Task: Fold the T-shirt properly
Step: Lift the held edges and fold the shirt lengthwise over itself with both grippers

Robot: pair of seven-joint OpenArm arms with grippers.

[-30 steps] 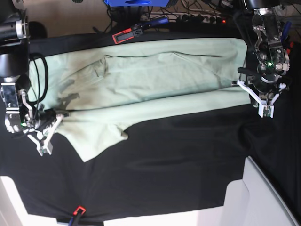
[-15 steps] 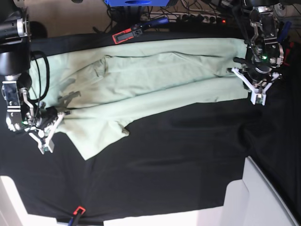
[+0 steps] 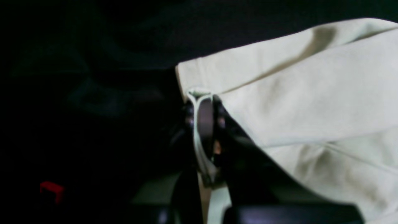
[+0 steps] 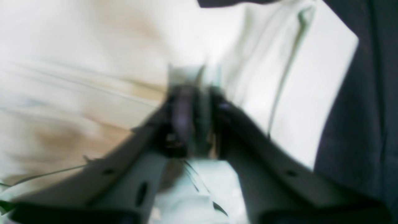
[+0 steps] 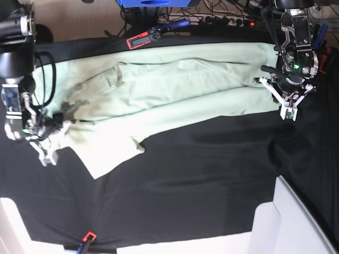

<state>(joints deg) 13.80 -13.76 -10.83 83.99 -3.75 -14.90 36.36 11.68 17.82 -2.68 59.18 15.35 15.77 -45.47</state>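
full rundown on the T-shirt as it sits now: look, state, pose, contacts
The T-shirt is pale mint-green, soft cotton-like fabric with a thin dark and green print on part of it, lying lengthwise across the far part of the black table cloth. It is partly folded: one long layer is doubled over the body, and a sleeve flap sticks out toward the near side. Creases run along its length. The left pincer is closed on a thin edge of it at one end. The right pincer sits at the other end with fabric between its fingers; that view is blurred.

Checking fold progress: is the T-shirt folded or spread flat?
Partly folded: the T-shirt has one long side doubled over its middle, while a sleeve sticks out below.
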